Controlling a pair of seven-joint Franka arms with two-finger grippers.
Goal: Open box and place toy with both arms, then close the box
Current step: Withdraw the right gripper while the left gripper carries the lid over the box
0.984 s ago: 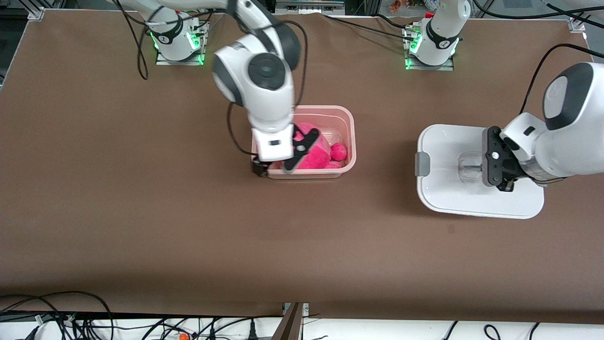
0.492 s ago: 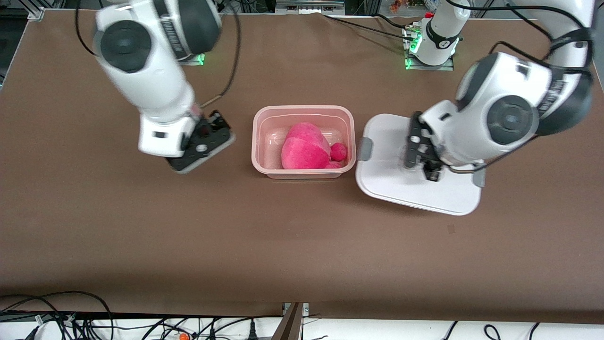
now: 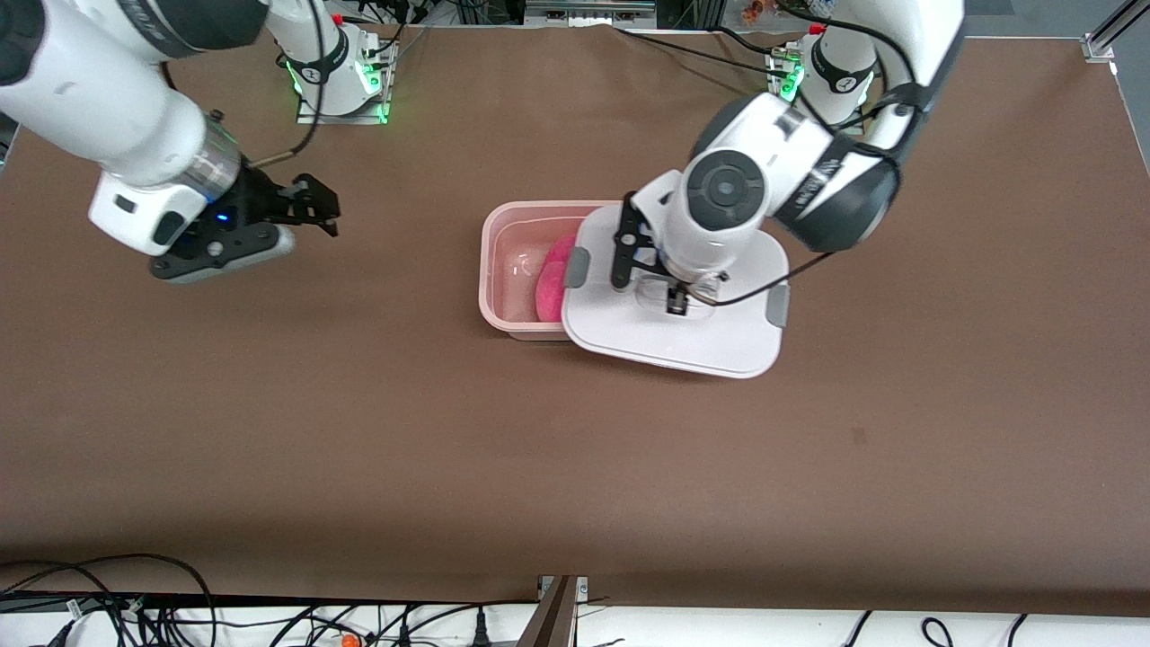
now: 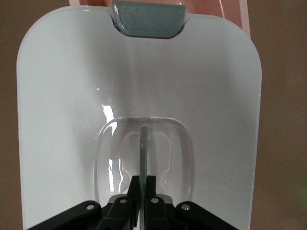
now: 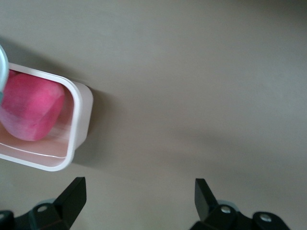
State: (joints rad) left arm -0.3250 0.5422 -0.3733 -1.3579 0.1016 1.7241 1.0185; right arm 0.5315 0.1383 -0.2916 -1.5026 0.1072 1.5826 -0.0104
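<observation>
The box [image 3: 512, 270], a translucent pinkish tub, stands on the brown tabletop [image 3: 575, 449] about midway between the two arms' ends. The toy [image 3: 552, 280], a bright pink plush, lies inside the box, and only a part of it shows in the front view because the white lid [image 3: 674, 332] covers the rest. The lid hangs in the air over the part of the box that is toward the left arm's end, so the other part of the box is uncovered. The lid is a little tilted and turned against the box, and it is not seated on the rim. It has two grey clips: one clip [image 3: 577, 267] is over the box, the other clip [image 3: 778, 305] is over the bare tabletop. The left gripper [image 3: 669, 286] holds the lid by the thin handle [image 4: 143, 153] in the recessed centre; in the left wrist view its fingers [image 4: 149, 191] are pressed narrow on this handle. The right gripper [image 3: 310, 205] is in the air over the bare tabletop toward the right arm's end, well apart from the box. Its fingers [image 5: 72, 197] stand wide and hold nothing. In the right wrist view the box [image 5: 72, 124] shows with the toy [image 5: 31, 105] in it, and the tabletop under the fingers.
</observation>
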